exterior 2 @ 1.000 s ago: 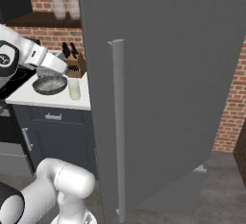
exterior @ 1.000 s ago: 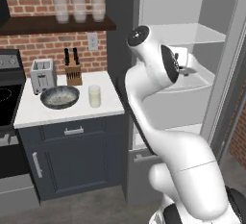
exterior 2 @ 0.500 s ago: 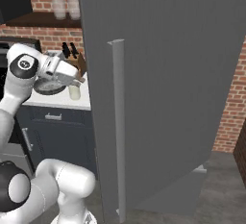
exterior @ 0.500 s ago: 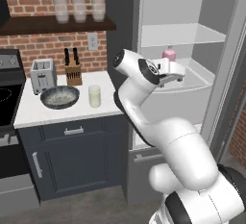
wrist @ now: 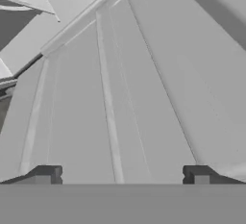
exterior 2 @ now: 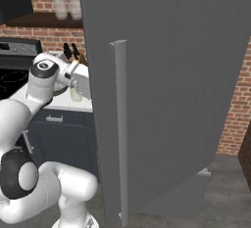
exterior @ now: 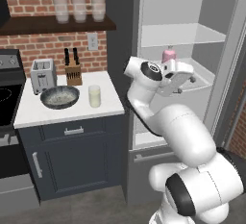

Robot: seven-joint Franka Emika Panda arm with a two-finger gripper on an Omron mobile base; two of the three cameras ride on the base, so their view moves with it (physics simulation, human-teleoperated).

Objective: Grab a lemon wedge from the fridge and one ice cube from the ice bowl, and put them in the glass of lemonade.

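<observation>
The fridge (exterior: 173, 35) stands open, its dark grey door (exterior 2: 162, 85) swung out with a long bar handle (exterior 2: 120, 124). My gripper (exterior: 188, 80) is in front of the white middle shelf, just below and right of a pink bottle (exterior: 168, 55). In the hand view the gripper (wrist: 122, 176) is open, its fingertips (wrist: 45, 175) wide apart with nothing between them, facing white fridge walls. The lemon wedge is hidden. On the counter the ice bowl (exterior: 60, 96) sits beside the glass of lemonade (exterior: 94, 95), whose edge also peeks past the arm (exterior 2: 75, 95).
A silver toaster (exterior: 43, 75) and a knife block (exterior: 73, 71) stand behind the bowl. Three tall glasses (exterior: 79, 4) sit on the wall shelf above. A black stove (exterior: 7, 98) adjoins the counter on the left. The open door walls off the right side.
The arm's upper joint has come down and the hand has sunk a little toward the middle shelf, uncovering the pink bottle. The gripper has stayed open.
</observation>
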